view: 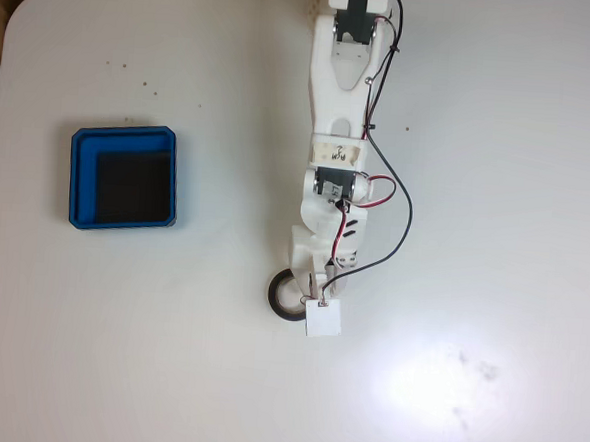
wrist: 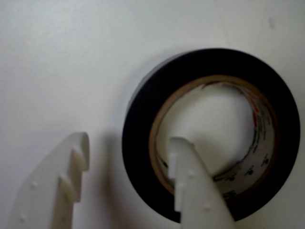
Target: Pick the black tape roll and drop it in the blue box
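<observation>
Gripper [wrist: 129, 160] open, jaws straddling the near wall of the black tape roll [wrist: 209, 133]: one finger in the hole, one outside on the table [wrist: 57, 57]. Roll lies flat at lower centre of the fixed view [view: 282, 298], hole facing up, no long axis. Blue box [view: 123, 177] well apart, left of frame. Risk: thin wall, smooth tape, so the roll could pivot or slip out on the lift.

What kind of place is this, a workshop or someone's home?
Probably a hobby or lab bench, though I can't tell for sure: a plain white table carries only a small white arm with loose wires, a tape roll and a blue box.
</observation>
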Action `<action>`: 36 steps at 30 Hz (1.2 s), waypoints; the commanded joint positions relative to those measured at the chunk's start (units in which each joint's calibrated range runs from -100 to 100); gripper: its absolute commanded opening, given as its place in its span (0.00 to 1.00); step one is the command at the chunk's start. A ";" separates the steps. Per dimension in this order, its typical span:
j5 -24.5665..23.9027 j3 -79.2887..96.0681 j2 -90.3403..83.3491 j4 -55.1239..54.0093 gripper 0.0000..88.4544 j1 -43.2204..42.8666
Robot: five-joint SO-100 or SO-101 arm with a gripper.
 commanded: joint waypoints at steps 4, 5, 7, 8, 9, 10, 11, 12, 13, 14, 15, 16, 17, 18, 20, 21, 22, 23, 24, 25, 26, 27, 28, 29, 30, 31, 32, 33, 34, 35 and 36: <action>0.29 -4.13 -0.40 -0.50 0.17 0.18; 0.29 -4.13 -0.40 -0.50 0.17 0.18; 0.29 -4.13 -0.31 -0.50 0.17 0.18; 0.29 -4.04 -0.31 -0.50 0.17 0.18; 0.29 -4.04 -0.31 -0.50 0.17 0.18; 0.29 -4.04 -0.31 -0.50 0.17 0.18; 0.29 -4.04 -0.31 -0.50 0.17 0.18; 0.29 -4.04 -0.31 -0.50 0.17 0.18; 0.29 -4.04 -0.31 -0.50 0.17 0.18; 0.29 -4.04 -0.31 -0.50 0.17 0.18; 0.29 -4.04 -0.31 -0.50 0.17 0.18; 0.29 -4.04 -0.31 -0.50 0.17 0.18; 0.29 -4.04 -0.23 -0.50 0.17 0.28; 0.29 -4.04 -0.23 -0.50 0.17 0.28; 0.29 -4.13 0.52 -0.50 0.17 0.38; 0.29 -4.22 1.11 -0.50 0.17 0.38; 0.29 -4.22 1.53 -0.50 0.17 0.38; 0.29 -4.22 1.61 -0.50 0.17 0.38; 0.29 -4.22 1.69 -0.50 0.17 0.47; 0.29 -4.22 1.61 -0.50 0.17 0.57; 0.29 -4.22 1.53 -0.50 0.17 0.57; 0.29 -4.22 1.53 -0.50 0.17 0.57; 0.29 -4.22 1.61 -0.50 0.17 0.57; 0.29 -4.22 1.61 -0.50 0.17 0.57; 0.29 -4.22 1.61 -0.50 0.17 0.57; 0.29 -4.22 1.53 -0.50 0.17 0.57; 0.29 -4.22 1.36 -0.42 0.17 0.57; 0.29 -4.22 1.36 -0.42 0.17 0.57; 0.29 -4.22 1.28 -0.42 0.17 0.57; 0.29 -4.22 1.28 -0.42 0.17 0.57; 0.38 -4.22 1.19 -0.42 0.17 0.57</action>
